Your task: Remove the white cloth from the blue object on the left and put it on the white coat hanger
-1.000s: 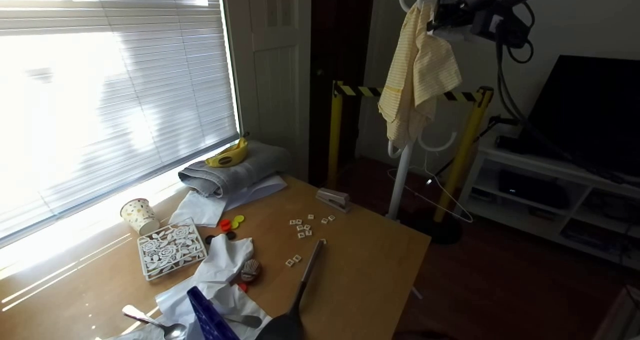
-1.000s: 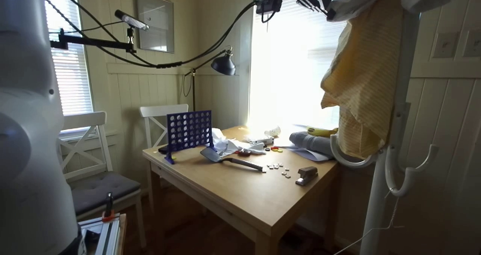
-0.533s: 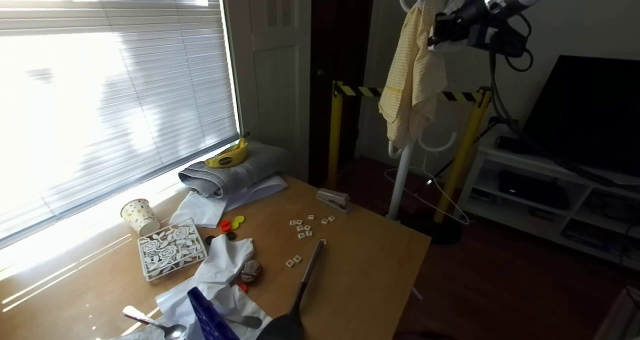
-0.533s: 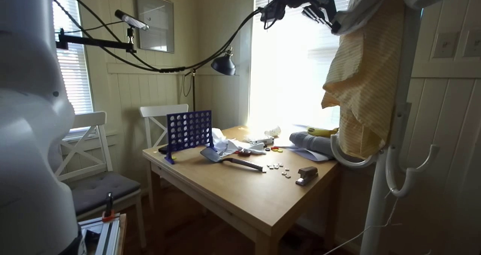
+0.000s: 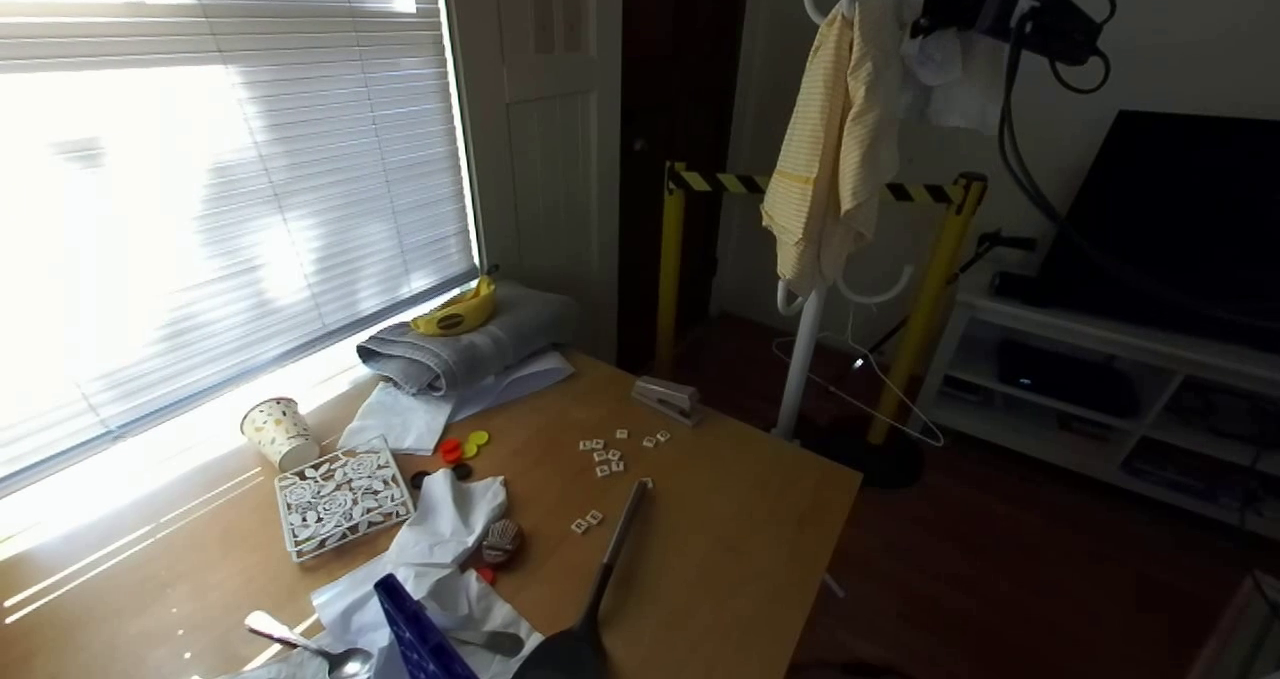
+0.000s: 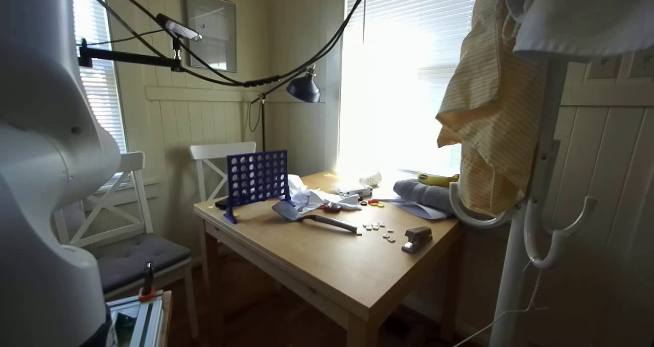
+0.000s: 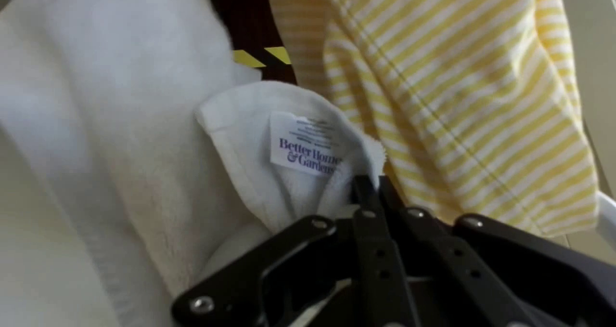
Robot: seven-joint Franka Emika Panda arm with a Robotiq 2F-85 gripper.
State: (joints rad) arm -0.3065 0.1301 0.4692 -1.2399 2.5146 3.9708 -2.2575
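Observation:
A white towel (image 7: 139,105) with a printed label hangs from my gripper (image 7: 374,181) in the wrist view. The fingers are shut on its edge near the corner. In the exterior views the towel (image 5: 965,84) hangs beside the top of the white coat hanger (image 5: 797,389); it also shows top right (image 6: 587,22). My gripper (image 5: 922,21) is just right of the top hooks in an exterior view. Whether the towel touches a hook cannot be told. The blue object (image 6: 258,177), an upright grid frame, stands on the table with no towel over it.
A yellow striped cloth (image 5: 812,164) hangs on the coat hanger right beside my gripper. Lower hooks (image 6: 554,239) stick out from the pole. A yellow barrier with striped tape (image 5: 925,299) stands behind. The table (image 6: 327,255) holds a spatula, stapler, tiles and crumpled white material.
My gripper dipped slightly, then rose and moved right in an exterior view, with the white towel in it. The yellow cloth's right flap now hangs straighter down.

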